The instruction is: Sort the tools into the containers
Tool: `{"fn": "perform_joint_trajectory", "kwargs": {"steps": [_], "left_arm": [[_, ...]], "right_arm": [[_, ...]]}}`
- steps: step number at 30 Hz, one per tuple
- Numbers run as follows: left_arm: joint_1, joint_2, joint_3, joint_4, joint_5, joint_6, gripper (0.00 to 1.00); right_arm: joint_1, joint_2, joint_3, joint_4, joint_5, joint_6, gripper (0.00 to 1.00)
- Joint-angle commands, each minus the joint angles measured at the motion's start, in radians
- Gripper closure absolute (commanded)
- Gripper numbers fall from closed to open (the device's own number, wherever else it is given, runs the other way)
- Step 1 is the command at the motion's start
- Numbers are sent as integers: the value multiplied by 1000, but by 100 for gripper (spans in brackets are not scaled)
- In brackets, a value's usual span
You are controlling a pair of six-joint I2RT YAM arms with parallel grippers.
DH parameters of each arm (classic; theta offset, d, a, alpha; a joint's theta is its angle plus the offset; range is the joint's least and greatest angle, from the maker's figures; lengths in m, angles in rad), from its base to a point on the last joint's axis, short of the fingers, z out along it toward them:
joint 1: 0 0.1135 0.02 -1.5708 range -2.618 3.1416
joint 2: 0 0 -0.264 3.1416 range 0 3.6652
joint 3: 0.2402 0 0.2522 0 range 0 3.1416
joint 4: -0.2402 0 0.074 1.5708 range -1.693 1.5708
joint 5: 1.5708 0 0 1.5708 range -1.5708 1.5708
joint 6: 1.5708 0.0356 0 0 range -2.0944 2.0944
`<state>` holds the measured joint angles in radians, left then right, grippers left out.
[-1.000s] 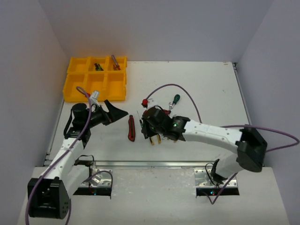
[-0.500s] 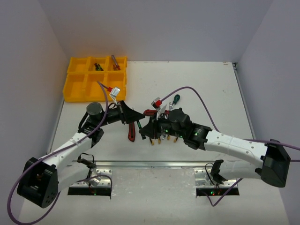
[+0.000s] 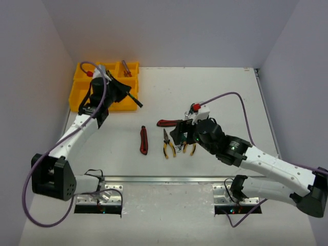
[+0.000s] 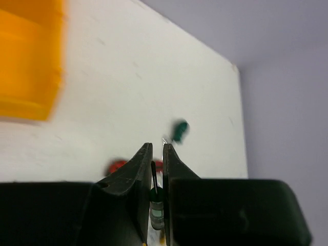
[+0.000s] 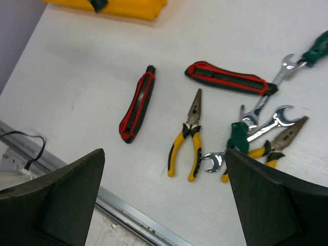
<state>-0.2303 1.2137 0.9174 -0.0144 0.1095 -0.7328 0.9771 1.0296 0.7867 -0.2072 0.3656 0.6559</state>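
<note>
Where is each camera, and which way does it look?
Top view: high behind the arms, looking down on the table and yellow tray; both arms show.
Left wrist: on the left arm, looking across the table; its left gripper, shut on a thin tool, shows.
Right wrist: on the right arm, looking down at a utility knife; its open right gripper frames it.
Top and right wrist share that knife.

Left jaws pinched, right jaws wide
</note>
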Motion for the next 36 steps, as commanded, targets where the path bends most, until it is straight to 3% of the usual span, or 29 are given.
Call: {"fn": "perform_joint_trajectory", "kwargs": {"steps": [1, 3, 6, 9, 15, 17, 20, 26, 28, 31, 32, 34, 36], "left_arm": [[154, 173, 195, -161, -340, 39, 100], [221, 357, 424, -228, -410, 33, 100], [329, 531, 645, -260, -409, 35, 100], [379, 765, 957, -314, -424, 75, 100], [414, 1110, 1396, -330, -346, 205, 100], [416, 1154, 1420, -245, -305, 220, 100], [418, 1152, 1279, -83, -226, 206, 100], [412, 1252, 1330, -52, -89, 152, 100], [409, 1256, 1334, -48, -49, 145, 79], [402, 1218, 1344, -74, -19, 142, 32], [399, 1202, 1345, -83, -15, 141, 27], [397, 1147, 1363, -146, -15, 133, 4], [397, 1067, 1365, -205, -11, 128, 0]], "right_arm": [[-9, -140, -21, -84, 170, -21, 1], [-11, -187, -44, -89, 164, -53, 1], [-11, -218, -56, -114, 147, -95, 1], [-14, -231, -42, -170, 128, -111, 1], [-15, -233, -34, -199, 63, -156, 1], [-14, -238, -48, -202, 76, -162, 1], [-15, -237, -55, -202, 97, -163, 1], [-15, -225, -49, -202, 101, -169, 1], [-15, -222, -50, -205, 109, -171, 1], [-17, -201, -33, -247, 183, -152, 1], [-22, -190, -26, -256, 194, -142, 1], [-48, -160, -5, -270, 199, -127, 1], [-110, -121, 13, -281, 140, -104, 1]]}}
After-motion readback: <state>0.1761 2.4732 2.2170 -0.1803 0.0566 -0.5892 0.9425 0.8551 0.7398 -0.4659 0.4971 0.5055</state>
